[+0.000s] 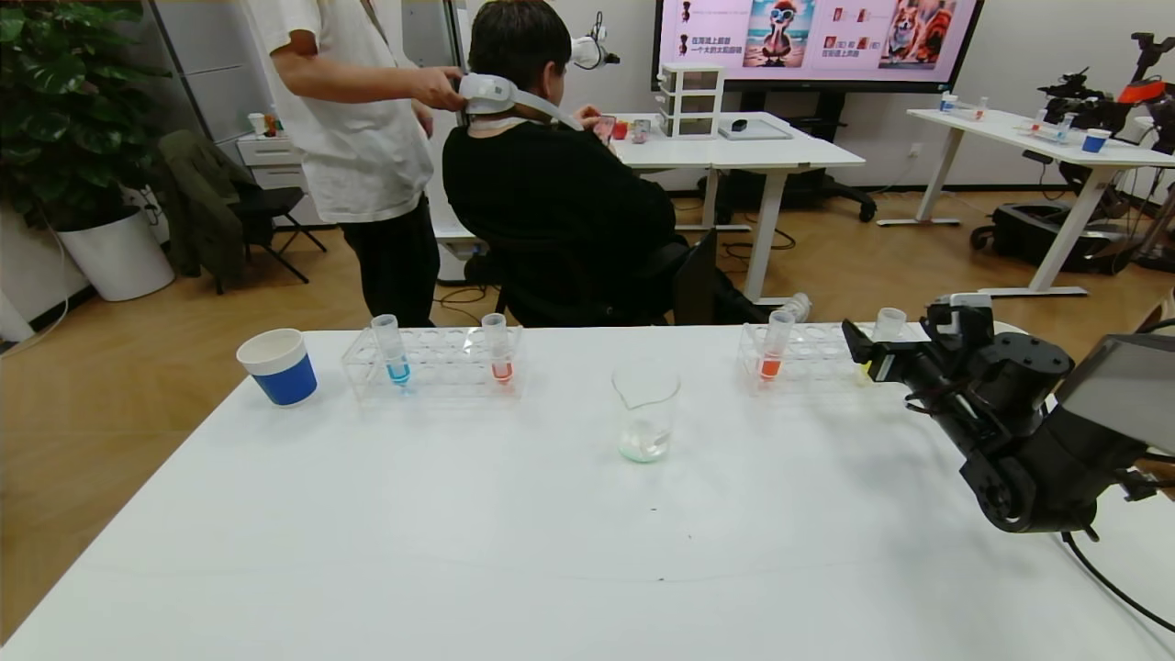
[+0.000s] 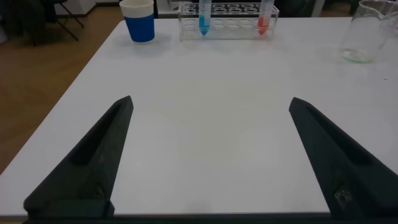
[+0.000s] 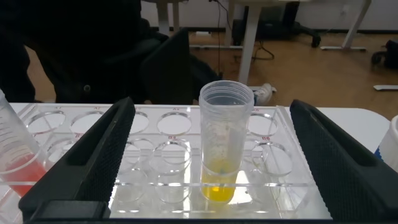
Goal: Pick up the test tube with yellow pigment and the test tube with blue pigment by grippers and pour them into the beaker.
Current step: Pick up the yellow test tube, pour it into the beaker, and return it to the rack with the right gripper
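At the right-hand rack (image 3: 186, 124), the test tube with yellow pigment (image 3: 224, 143) stands upright, mouth up, between the wide-spread fingers of the right gripper (image 3: 211, 158), its rounded bottom blurred behind the rack's clear wall, while the left gripper (image 2: 211, 155) hovers spread over bare table (image 2: 211, 74).

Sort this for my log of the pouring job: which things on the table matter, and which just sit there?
Job: test tube with yellow pigment, test tube with blue pigment, beaker, right gripper open around the yellow tube, left gripper open.

Bystanders: red tube, orange tube, paper cup.
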Robot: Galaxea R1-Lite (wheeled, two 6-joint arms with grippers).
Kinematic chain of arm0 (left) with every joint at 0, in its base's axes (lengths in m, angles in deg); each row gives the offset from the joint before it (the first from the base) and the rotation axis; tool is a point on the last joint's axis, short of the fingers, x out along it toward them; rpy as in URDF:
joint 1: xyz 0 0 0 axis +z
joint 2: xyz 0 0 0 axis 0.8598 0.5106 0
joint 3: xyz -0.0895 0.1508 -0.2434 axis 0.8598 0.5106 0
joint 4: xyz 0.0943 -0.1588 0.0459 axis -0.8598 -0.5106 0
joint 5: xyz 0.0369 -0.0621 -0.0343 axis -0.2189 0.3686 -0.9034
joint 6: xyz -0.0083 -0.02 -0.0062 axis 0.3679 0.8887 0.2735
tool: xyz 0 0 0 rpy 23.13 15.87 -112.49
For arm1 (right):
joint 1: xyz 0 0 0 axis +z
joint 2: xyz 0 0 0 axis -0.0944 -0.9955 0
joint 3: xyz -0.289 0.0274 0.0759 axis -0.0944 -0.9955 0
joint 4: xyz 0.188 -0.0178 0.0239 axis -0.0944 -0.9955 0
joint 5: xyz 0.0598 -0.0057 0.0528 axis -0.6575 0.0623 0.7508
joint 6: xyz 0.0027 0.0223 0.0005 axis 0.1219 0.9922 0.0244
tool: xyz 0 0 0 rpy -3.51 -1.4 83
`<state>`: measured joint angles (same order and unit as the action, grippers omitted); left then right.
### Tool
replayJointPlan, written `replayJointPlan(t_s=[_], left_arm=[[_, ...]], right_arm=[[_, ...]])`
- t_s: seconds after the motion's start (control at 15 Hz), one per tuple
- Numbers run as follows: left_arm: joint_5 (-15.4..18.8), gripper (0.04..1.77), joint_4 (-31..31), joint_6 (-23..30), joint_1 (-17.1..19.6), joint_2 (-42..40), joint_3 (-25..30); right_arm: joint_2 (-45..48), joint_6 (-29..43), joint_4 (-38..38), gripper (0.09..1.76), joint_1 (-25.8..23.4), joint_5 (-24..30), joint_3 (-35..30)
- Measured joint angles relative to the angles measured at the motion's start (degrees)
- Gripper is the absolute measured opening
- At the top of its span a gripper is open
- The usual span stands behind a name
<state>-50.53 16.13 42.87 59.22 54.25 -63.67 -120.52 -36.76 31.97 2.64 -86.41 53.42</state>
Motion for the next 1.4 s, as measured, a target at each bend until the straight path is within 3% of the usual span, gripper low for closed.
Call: replayJointPlan(t_s=[0.33,0.4,0.47,0.6,0.67,0.73,0.8,1.4], left_arm=[[-0.02,1.75,0.00,0.00,0.00,0.00,0.00],[0.00,1.75,0.00,0.00,0.00,0.00,0.00],[0.00,1.75,0.00,-0.02,0.00,0.00,0.00],[0.00,1.75,0.02,0.00,0.00,0.00,0.00],[0.00,1.75,-0.02,-0.02,0.00,0.00,0.00],[0.02,1.75,0.02,-0.02,0.00,0.00,0.00],[-0.02,1.75,-0.02,0.00,0.02,0.00,0.00],[0.00,1.75,0.00,0.00,0.00,0.00,0.00]], right_arm=[[-1.82,0.00,-0.50,1.73,-0.20,-0.07,3.08],[-1.96,-0.04,-0.52,1.59,-0.24,-0.07,3.28],[-2.05,-0.06,-0.50,1.33,-0.27,-0.07,3.38],[-2.15,-0.09,-0.26,0.47,-0.28,-0.22,3.35],[-2.12,-0.06,-0.24,0.33,-0.33,-0.13,3.30],[-2.01,-0.11,-0.17,0.34,-0.22,-0.18,3.22],[-1.84,-0.11,-0.11,0.56,-0.20,-0.11,3.11],[4.82,-0.52,-3.91,0.51,0.09,0.65,3.39]])
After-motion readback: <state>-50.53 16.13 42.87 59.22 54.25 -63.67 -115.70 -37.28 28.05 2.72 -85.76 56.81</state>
